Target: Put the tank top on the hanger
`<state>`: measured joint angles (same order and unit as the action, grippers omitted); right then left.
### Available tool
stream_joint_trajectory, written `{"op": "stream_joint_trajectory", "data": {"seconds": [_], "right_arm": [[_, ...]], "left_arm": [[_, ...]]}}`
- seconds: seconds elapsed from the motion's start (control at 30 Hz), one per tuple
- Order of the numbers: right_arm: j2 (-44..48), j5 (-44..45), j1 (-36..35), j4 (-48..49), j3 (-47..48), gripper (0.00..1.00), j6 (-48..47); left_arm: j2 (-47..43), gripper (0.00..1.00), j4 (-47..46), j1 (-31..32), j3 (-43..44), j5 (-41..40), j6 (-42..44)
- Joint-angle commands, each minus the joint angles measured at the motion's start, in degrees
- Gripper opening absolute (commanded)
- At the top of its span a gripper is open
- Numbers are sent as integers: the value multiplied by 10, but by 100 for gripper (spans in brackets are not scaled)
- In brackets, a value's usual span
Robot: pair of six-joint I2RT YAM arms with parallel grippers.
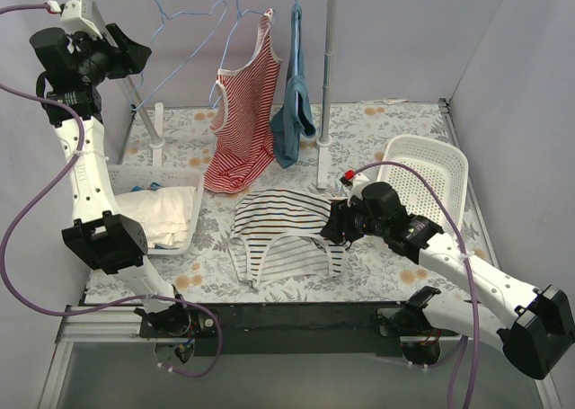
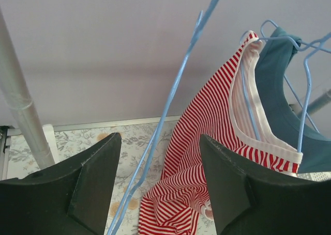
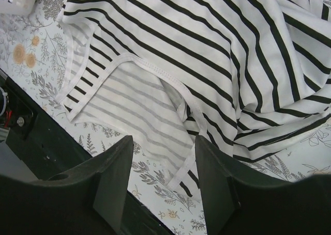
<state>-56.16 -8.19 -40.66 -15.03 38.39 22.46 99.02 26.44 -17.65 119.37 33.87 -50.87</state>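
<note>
Floral cloth (image 1: pixel 386 130) covers the table, and near its front edge the black-striped tank top (image 1: pixel 283 234) lies flat, hem toward the white rack (image 1: pixel 331 67) and straps toward the arms. The empty light-blue hanger (image 2: pixel 169 100) hangs at the rack's left end, well apart from the top. The right gripper (image 3: pixel 163 142), fingers spread and holding nothing, hovers over the top's right side, a trimmed edge running between them. The left gripper (image 2: pixel 159 142), raised and likewise spread, has the hanger's wire passing unclamped between its fingers.
</note>
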Motion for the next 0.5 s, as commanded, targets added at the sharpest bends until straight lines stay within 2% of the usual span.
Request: {"op": "stream_joint_trajectory", "data": {"seconds": [0.0,0.13,0.3,0.37,0.47], "right_arm": [[-8,-14,-2,12,29,59,-15],[-4,-10,-2,11,34,60,-17],[-4,-7,-2,8,38,60,-18],[-4,-8,-2,7,36,60,-18],[1,-7,-3,7,31,60,-16]], "left_arm": [[12,61,-13,1,4,54,24],[28,56,-21,10,8,68,25],[37,55,-10,36,3,36,52],[36,51,-10,46,-9,23,60],[33,41,-13,60,-19,-2,67]]}}
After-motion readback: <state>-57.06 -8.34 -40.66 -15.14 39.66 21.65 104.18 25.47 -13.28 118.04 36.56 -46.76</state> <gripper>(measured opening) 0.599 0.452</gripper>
